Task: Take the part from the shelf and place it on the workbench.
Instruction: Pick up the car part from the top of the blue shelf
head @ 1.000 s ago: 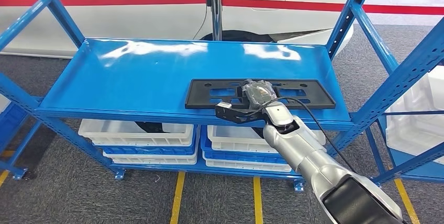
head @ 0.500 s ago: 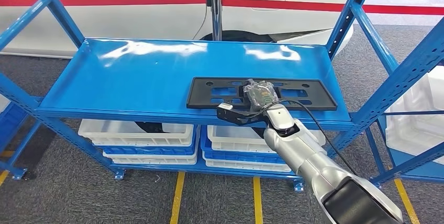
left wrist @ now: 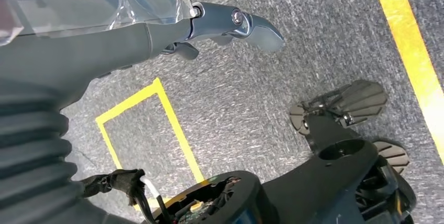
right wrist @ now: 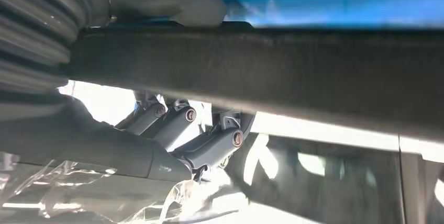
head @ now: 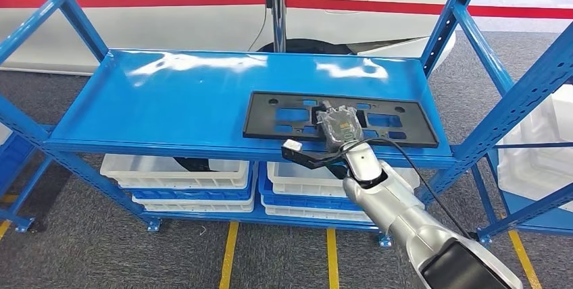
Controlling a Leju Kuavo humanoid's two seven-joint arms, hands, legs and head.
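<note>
The part [head: 340,119], a flat black rectangular plate with cut-out holes, lies on the blue shelf [head: 169,100] near its front right corner, tilted up a little at its front edge. The right robot hand [head: 338,127] grips that front edge at the middle, fingers on top and thumb underneath. The left robot hand [left wrist: 230,25] hangs over grey carpet, holding nothing, fingers loosely apart. White and blue plastic bins [head: 182,181] sit stacked below the shelf; their contents cannot be told
</note>
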